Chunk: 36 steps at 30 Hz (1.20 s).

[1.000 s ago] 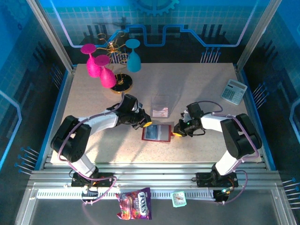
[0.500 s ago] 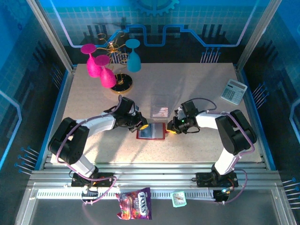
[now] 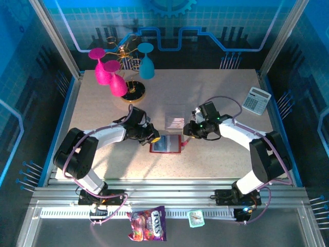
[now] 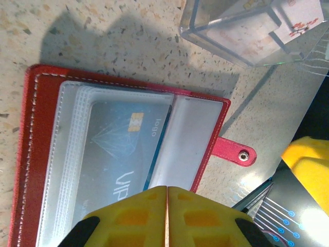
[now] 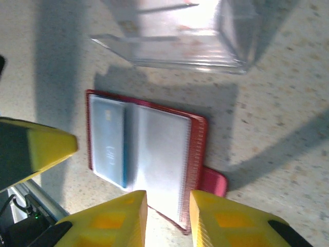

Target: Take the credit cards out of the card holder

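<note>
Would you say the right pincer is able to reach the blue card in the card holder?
Probably yes. The card holder lies open, the blue card faces up in its sleeve, and the right pincer hovers at the holder's edge, jaws apart. The shut left pincer sits at the opposite edge.

I see a clear plastic box lying on the speckled table. Far off to the right of the box sits a grey-white calculator. To the left of the box and further back are two pink glasses and a blue glass by a gold stand. Well in front of the box, off the table, lie a purple candy bag and a small teal packet.
</note>
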### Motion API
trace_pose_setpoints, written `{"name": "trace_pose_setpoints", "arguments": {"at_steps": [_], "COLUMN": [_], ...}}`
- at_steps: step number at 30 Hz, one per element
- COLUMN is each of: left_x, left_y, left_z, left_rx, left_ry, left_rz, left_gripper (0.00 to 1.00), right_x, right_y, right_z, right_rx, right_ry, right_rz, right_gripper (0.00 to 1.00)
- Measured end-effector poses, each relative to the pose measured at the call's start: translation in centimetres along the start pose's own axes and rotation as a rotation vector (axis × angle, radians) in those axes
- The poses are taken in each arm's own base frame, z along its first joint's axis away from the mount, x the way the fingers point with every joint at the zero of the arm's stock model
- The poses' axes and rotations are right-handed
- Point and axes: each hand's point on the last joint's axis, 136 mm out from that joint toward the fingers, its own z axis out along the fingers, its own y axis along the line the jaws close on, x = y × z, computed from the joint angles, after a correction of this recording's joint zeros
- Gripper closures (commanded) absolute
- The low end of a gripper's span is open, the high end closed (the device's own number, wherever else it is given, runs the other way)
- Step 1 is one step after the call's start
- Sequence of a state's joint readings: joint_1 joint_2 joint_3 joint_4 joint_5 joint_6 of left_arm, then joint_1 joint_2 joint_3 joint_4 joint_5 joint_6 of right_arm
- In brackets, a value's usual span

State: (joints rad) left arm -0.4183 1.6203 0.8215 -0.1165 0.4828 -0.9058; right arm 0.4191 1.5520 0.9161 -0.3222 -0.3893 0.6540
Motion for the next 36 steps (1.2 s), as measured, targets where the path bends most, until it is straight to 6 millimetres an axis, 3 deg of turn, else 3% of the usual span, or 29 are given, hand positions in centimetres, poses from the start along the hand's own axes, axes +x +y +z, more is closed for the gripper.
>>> {"name": "trace_pose_setpoints", "arguments": {"at_steps": [4, 8, 13, 17, 36], "left_x": [-0.1, 0.4, 1.0, 1.2, -0.1], "left_y": [0.2, 1.3, 3.1, 3.1, 3.5], "left_z": [0.1, 0.7, 1.5, 1.6, 0.8], "left_rx": [0.006, -0.001, -0.026, -0.013, 0.007], "left_ry": [-0.003, 0.011, 0.030, 0.035, 0.011], "left_rz": [0.001, -0.009, -0.032, -0.027, -0.054], "left_gripper": [0.91, 0.91, 0.91, 0.91, 0.91], "right_x": [0.2, 1.0, 2.8, 3.8, 3.1], "right_y": [2.7, 4.4, 4.6, 4.8, 5.4], "right_z": [0.4, 2.6, 6.0, 7.5, 9.4], "right_rx": [-0.029, -0.072, -0.087, -0.091, -0.111], "right_ry": [0.010, 0.062, 0.149, 0.190, 0.199], "right_rz": [-0.054, -0.055, -0.011, 0.007, 0.026], "right_gripper": [0.71, 0.71, 0.72, 0.72, 0.72]}}
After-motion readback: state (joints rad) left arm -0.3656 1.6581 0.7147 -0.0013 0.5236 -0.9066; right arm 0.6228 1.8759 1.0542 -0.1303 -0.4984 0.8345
